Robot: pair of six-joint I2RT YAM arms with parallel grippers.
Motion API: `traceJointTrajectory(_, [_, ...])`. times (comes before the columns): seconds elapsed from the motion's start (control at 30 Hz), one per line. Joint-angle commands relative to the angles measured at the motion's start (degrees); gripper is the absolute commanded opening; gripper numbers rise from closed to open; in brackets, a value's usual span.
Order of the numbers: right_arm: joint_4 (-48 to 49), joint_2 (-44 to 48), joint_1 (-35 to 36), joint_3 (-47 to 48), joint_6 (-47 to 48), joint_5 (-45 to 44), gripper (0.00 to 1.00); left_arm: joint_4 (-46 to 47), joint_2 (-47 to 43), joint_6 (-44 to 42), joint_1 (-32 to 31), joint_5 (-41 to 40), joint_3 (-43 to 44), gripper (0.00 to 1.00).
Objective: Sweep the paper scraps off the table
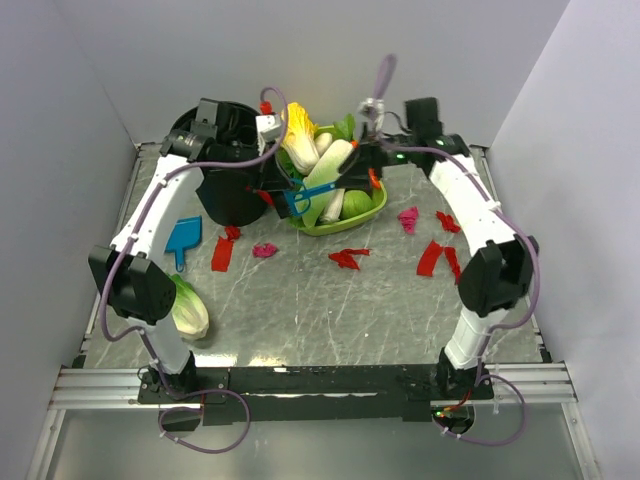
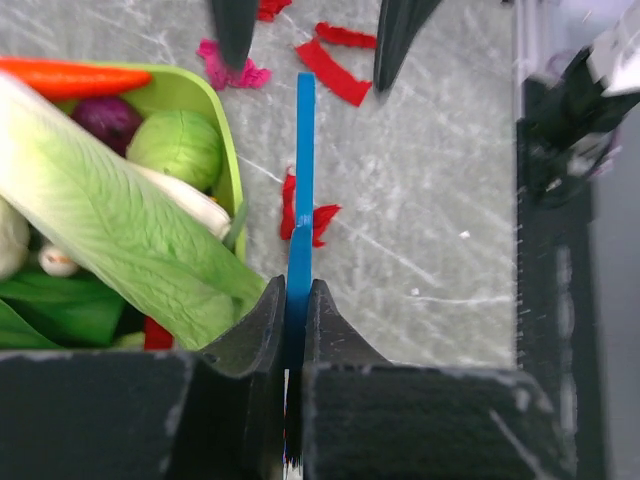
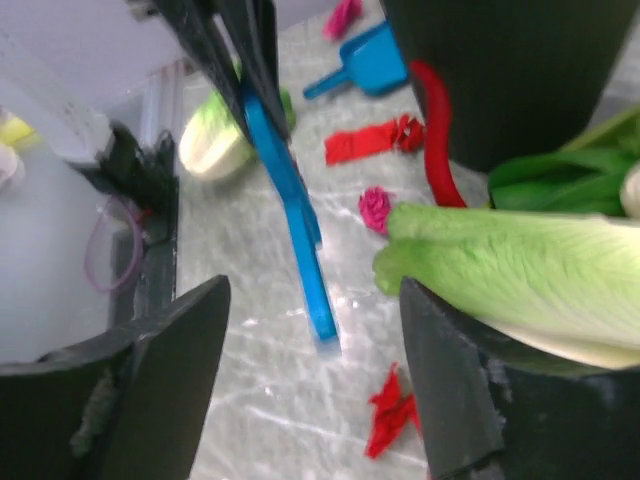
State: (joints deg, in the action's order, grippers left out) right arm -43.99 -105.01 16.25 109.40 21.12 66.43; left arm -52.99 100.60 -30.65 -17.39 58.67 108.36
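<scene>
**Beside the bowl [image 1: 365, 218]: tool [image 1: 318, 189] pinched, scraps [image 1: 222, 252] on the table [image 1: 300, 320]**

Overhead, the left gripper [image 1: 285, 188] pinches the blue tool at the bowl's left rim. The right gripper [image 1: 362, 160] hangs above the bowl, and I cannot tell its opening from here. Red and pink scraps lie nearer than the bowl, on both sides.

At the left wrist, the jaws press tight on the tool [image 2: 303, 150] just beside the bowl [image 2: 228, 150], with a red scrap [image 2: 322, 215] beneath it.

At the right wrist, the fingers [image 3: 170, 380] stand spread wide. The tool [image 3: 300, 250] shows in the gap between them, touching neither.
</scene>
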Motion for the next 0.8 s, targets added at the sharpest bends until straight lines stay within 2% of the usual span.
traceJointTrajectory(0.0, [42.0, 8.1, -6.8, -13.3, -31.9, 11.6, 0.77, -1.2, 1.7, 5.6, 3.0, 10.7, 3.2, 0.01])
traceJointTrajectory(0.03, [48.8, 8.7, -7.3, -18.1, -40.0, 12.4, 0.78, -1.4, 2.0, 5.7, 3.1, 11.3, 3.1, 0.01])
traceJointTrajectory(0.07, [52.5, 8.5, -7.6, -19.3, -42.5, 14.3, 0.77, -0.9, 1.8, 7.0, 3.1, 11.6, 2.2, 0.01])
traceJointTrajectory(0.13, [55.0, 7.3, -7.6, -19.7, -44.3, 16.4, 0.77, 2.4, 0.2, 8.7, 3.1, 12.3, -0.8, 0.01])
traceJointTrajectory(0.27, [59.3, 6.9, -5.9, -22.8, -45.5, 17.2, 0.79, 1.6, 0.2, 9.2, 3.6, 13.7, -1.0, 0.01])
traceJointTrajectory(0.33, [55.7, 6.3, -4.4, -21.0, -39.6, 16.5, 0.77, 2.2, 0.4, 9.6, 3.9, 15.0, -1.0, 0.01])
traceJointTrajectory(0.37, [46.0, 6.1, -3.7, -19.6, -35.6, 15.4, 0.75, 2.4, 0.5, 10.3, 4.3, 15.2, -1.0, 0.01])
traceJointTrajectory(0.4, [40.4, 5.8, -3.2, -17.8, -30.9, 12.1, 0.74, 2.4, 0.9, 10.5, 4.3, 15.4, -0.8, 0.01])
traceJointTrajectory(0.43, [34.2, 5.4, -1.9, -14.0, -22.1, 9.8, 0.70, 1.9, 1.1, 10.3, 4.4, 15.6, -0.6, 0.01])
traceJointTrajectory(0.47, [28.6, 4.9, -1.5, -12.6, -18.9, 8.7, 0.68, 1.9, 1.2, 10.2, 4.4, 16.0, -0.5, 0.01])
traceJointTrajectory(0.6, [26.5, 4.7, -1.3, -10.8, -15.6, 7.2, 0.66, 3.4, 1.3, 11.8, 4.6, 17.2, -1.0, 0.01])
traceJointTrajectory(0.77, [18.6, 4.2, -0.3, -9.9, -9.4, 7.1, 0.66, 3.9, 1.8, 12.0, 4.6, 18.0, -0.8, 0.01])
